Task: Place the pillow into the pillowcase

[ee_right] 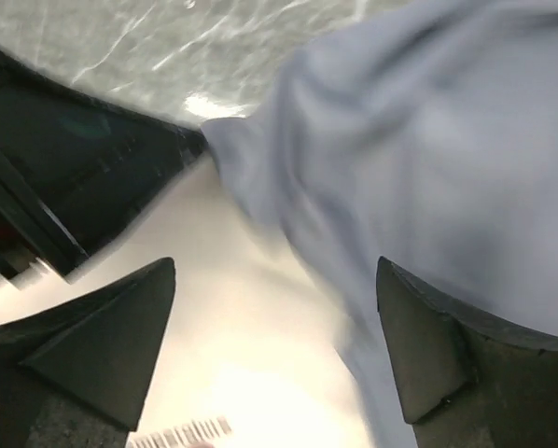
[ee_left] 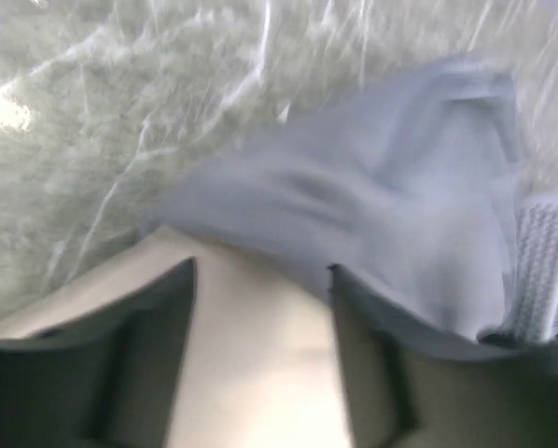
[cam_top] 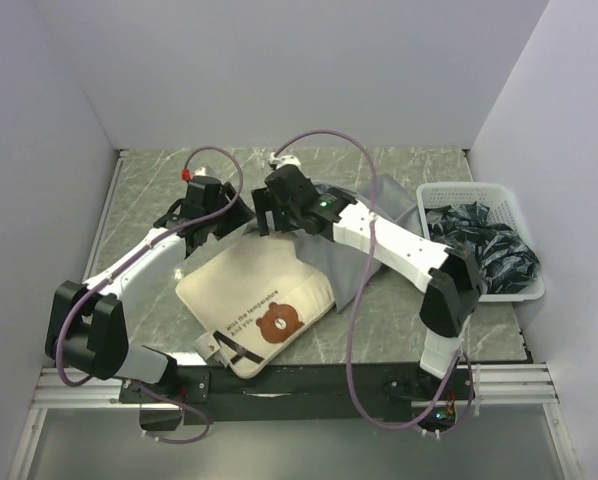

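Observation:
The cream pillow (cam_top: 254, 290) lies at the front middle of the table, its bear face (cam_top: 279, 322) toward the near edge. The grey pillowcase (cam_top: 341, 262) lies crumpled at the pillow's far right corner, partly under my right arm. My left gripper (cam_top: 224, 228) and right gripper (cam_top: 264, 215) hover close together over the pillow's far edge. In the left wrist view the gripper (ee_left: 262, 271) is open over the pillow (ee_left: 260, 364), with the pillowcase (ee_left: 382, 205) just beyond. In the right wrist view the gripper (ee_right: 274, 266) is open over the pillow (ee_right: 242, 364) and the pillowcase edge (ee_right: 428, 159).
A white plastic basket (cam_top: 520, 205) holding dark crumpled items stands at the right edge of the table. White walls close in the back and both sides. The left arm's black body (ee_right: 74, 177) shows close beside my right gripper.

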### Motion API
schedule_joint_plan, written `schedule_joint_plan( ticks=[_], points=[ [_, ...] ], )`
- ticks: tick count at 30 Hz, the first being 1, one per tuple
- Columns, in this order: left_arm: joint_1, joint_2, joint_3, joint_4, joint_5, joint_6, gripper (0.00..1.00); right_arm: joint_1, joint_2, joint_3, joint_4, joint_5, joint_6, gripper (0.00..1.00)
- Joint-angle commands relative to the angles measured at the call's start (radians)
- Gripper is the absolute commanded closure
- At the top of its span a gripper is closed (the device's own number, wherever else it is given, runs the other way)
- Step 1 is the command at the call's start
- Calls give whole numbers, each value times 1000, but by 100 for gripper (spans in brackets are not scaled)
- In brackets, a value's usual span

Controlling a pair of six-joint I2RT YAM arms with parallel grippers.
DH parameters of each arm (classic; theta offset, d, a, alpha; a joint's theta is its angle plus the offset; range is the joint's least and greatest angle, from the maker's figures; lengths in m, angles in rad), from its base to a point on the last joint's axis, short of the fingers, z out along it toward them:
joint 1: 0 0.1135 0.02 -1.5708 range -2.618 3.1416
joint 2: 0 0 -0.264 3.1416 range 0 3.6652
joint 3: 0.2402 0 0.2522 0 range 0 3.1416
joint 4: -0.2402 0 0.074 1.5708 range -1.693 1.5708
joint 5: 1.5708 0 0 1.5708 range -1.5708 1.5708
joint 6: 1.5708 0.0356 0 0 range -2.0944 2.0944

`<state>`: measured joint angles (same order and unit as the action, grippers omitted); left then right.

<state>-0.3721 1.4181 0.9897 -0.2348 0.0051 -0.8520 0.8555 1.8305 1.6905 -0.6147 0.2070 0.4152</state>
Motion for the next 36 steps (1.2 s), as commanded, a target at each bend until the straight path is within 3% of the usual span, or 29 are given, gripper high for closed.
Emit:
schedule_joint_plan(
  ticks=[1,3,5,8,16,22,27,29,30,31,32,33,34,35,36],
  points=[
    [1,-82,113,-99,-206,-69,27,2,-134,-90,67,143,-68,3],
    [1,-125,128,-199,-331,-123,12,1,-131,-118,87,120,-91,4],
    [2,-178,104,-320,-443,-205,11,1,-119,-126,96,85,-113,4],
    [4,-281,-4,-415,-479,-335,10,1,-68,-98,95,78,-162,5],
    [7,-600,-328,-531,-439,-530,10,4,88,46,38,3,-250,10],
    [9,-792,-534,-376,-256,-492,1,1,205,119,6,-4,-262,12],
    [7,-851,-600,-435,-254,-530,1,-4,251,113,10,-11,-262,13],
    [9,-872,-609,-437,-270,-535,1,-7,268,124,-3,14,-251,18],
    [7,-875,-615,-423,-269,-533,1,-15,282,144,-13,38,-231,26],
    [7,-878,-623,-396,-260,-518,2,-19,288,153,-26,51,-219,30],
    [7,-874,-649,-332,-235,-510,10,-19,288,159,-28,63,-205,36],
    [9,-866,-663,-292,-222,-506,17,-21,292,182,-36,96,-175,51],
    [9,-857,-678,-244,-206,-474,26,-19,296,196,-61,101,-158,59],
    [9,-831,-707,-200,-191,-455,50,-16,294,210,-72,104,-139,69],
    [9,-815,-718,-116,-166,-441,65,-13,289,227,-82,98,-110,84]
  ],
)
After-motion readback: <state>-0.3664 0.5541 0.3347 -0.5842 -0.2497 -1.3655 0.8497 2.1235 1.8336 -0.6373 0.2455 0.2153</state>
